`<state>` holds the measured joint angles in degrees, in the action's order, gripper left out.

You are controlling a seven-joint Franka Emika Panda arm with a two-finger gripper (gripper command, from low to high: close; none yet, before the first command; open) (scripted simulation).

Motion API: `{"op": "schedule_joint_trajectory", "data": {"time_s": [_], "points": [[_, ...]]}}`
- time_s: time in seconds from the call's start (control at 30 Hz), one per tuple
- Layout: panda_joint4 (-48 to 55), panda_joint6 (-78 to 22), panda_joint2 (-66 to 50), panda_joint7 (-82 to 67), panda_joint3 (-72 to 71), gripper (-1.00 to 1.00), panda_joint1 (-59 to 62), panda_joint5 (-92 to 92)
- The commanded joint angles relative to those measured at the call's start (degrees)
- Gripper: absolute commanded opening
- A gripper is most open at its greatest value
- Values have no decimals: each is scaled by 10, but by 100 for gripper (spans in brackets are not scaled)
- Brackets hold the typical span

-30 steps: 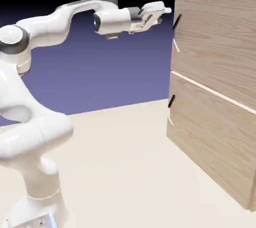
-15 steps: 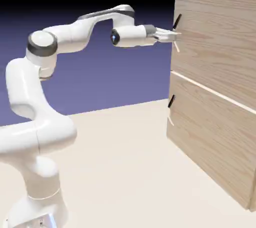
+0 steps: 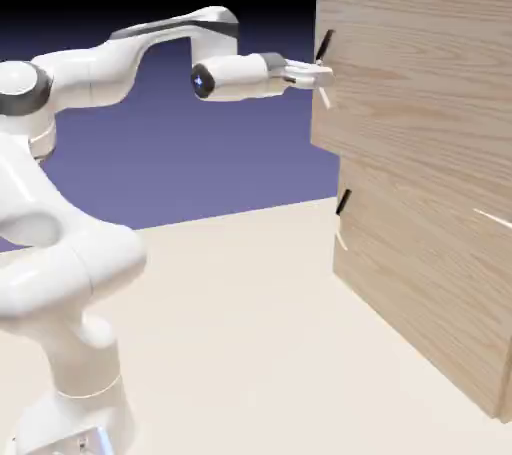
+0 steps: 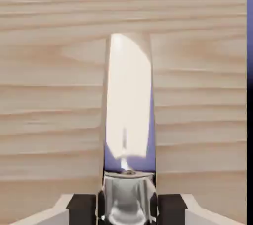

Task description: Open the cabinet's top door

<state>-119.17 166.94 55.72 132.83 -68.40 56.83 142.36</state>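
I'm keeping the hand (image 3: 320, 76) clenched on the upper handle (image 4: 127, 100), its fingertips (image 4: 81, 209) closing on the bar from both sides. In the hand view, the bar is running up the middle, shining pale with blue-violet along its lower part, and wood grain is filling most of the surroundings. That handle is sitting near the free edge of the top door (image 3: 420, 73), which is standing partly open, its edge jutting out past the lower door (image 3: 420, 273) toward the exterior view's left. The lower door is lying closed against the cabinet (image 3: 506, 383), its own handle (image 3: 344, 202) showing dark near the edge. Behind the hand, my white arm (image 3: 90, 80) is reaching across from the exterior view's left, bending above the pale counter (image 3: 230, 343).
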Motion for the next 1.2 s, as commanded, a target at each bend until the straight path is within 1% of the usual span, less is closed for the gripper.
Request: {"op": "schedule_joint_trajectory", "data": {"time_s": [0.0,0.33,0.63,0.9,1.17], "points": [[-20,-13,2,-4,15,-100,-21,-3],[-211,-134,42,-16,185,-100,-229,-76],[-368,-248,131,17,371,-100,-386,-230],[-454,-352,222,60,537,-100,-445,-406],[-484,-465,275,88,703,-100,-444,-577]]}}
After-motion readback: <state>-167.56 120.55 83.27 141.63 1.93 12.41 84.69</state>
